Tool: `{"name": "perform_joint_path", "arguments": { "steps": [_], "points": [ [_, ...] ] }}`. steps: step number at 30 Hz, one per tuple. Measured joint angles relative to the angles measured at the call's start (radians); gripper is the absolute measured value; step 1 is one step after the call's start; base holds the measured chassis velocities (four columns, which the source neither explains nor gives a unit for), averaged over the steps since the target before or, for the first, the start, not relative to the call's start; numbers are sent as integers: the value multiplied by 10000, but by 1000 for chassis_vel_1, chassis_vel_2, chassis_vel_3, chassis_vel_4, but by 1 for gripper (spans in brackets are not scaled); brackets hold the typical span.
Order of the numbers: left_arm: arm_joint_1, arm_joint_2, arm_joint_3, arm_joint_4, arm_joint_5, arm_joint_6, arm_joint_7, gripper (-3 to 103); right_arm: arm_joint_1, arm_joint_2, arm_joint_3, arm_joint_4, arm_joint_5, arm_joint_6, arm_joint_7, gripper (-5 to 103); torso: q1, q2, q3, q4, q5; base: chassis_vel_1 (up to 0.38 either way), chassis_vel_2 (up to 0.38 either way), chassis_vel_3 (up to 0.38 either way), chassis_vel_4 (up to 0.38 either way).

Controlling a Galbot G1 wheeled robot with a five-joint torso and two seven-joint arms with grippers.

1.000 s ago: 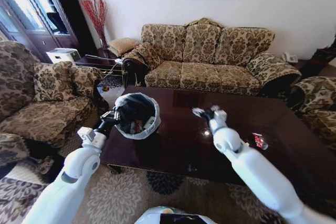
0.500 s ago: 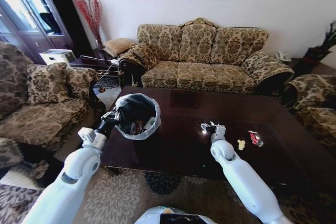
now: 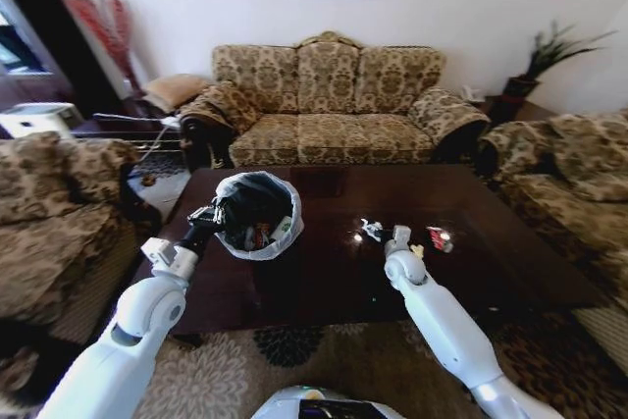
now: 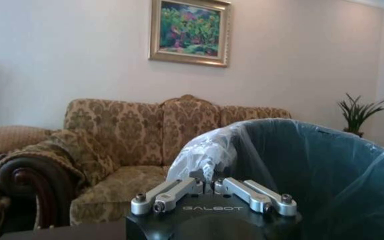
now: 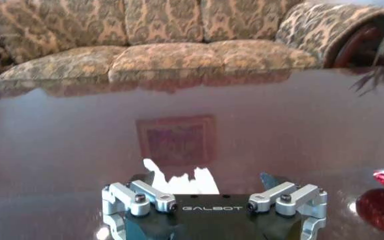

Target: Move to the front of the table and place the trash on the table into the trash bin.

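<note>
**Robot repositioned; right gripper now over remaining litter**

The head view has swung right since a second ago, so the camera moved, not the furniture. The right gripper has dropped from mid-table to low over the glossy dark brown wooden table. Its jaws stand wide apart, with a crumpled white wrapper lying between them, untouched. A crushed red-and-white wrapper and a yellowish scrap lie just beside it. The left gripper is clamped on the rim of the round white-rimmed, black-lined trash bin, held at the table's left end. Judgement: pickup approach under way.
</note>
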Motion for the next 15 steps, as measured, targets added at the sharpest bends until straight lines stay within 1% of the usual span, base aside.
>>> {"name": "perform_joint_path", "arguments": {
  "steps": [2, 3, 4, 7, 10, 15],
  "points": [
    [0, 11, -19, 0, -2, 0, 0, 3, 159, 47, -60, -226, -25, -8, -290, 100, 0, 0, 0, 5, 1, -15, -25, -18, -28],
    [0, 13, -37, -1, -4, -8, 1, 3, 355, 95, -139, -487, -69, -10, -645, 100, -1, 0, -1, 14, 2, 0, 0, 0, 0],
    [0, 13, -37, -1, -4, -8, 1, 3, 355, 95, -139, -487, -69, -10, -645, 100, -1, 0, -1, 14, 2, 0, 0, 0, 0],
    [-5, -51, -39, 16, 5, -8, -3, 3, 615, 165, -347, -843, -192, -8, -1236, 100, 0, 0, -1, 16, -2, 0, 0, 0, 0],
    [-7, -94, -22, 56, 25, -13, 10, 3, 733, 293, -431, -1075, -288, -6, -1293, 100, 0, 0, -1, 9, -3, 0, 0, 0, 0],
    [-39, -103, -12, 99, 39, -19, 26, 3, 841, 548, -434, -1528, -456, 74, -1249, 100, 0, 0, -1, 8, 2, 0, 0, 0, 0]
  ]
}}
